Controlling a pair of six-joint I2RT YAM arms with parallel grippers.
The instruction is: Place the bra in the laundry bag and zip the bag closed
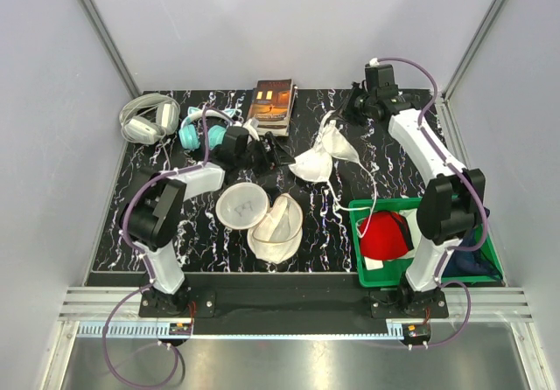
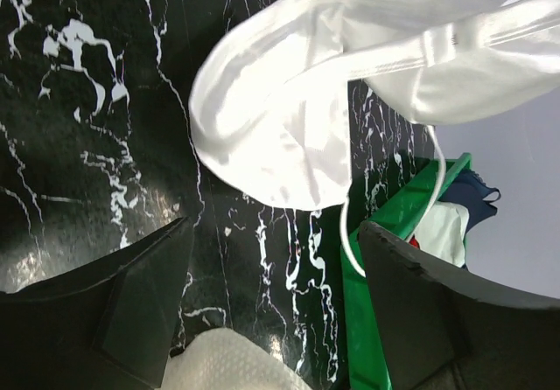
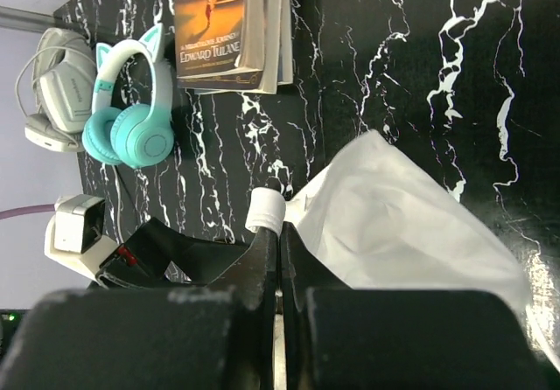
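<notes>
The right gripper [image 3: 279,233] is pressed together on a thin edge of the bra [image 1: 322,161] — the white cups trail from it toward 7 o'clock over the black marble-patterned table [image 1: 201,241]. The laundry bag [image 1: 262,217] lies unzipped at 7 o'clock from the bra, both mesh halves spread apart. The left gripper [image 2: 273,233] — fingers spread, nothing between them — sits at the bra's 9 o'clock.

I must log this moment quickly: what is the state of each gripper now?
Left gripper: open, holding nothing.
Right gripper: closed on the white padded bra.
</notes>
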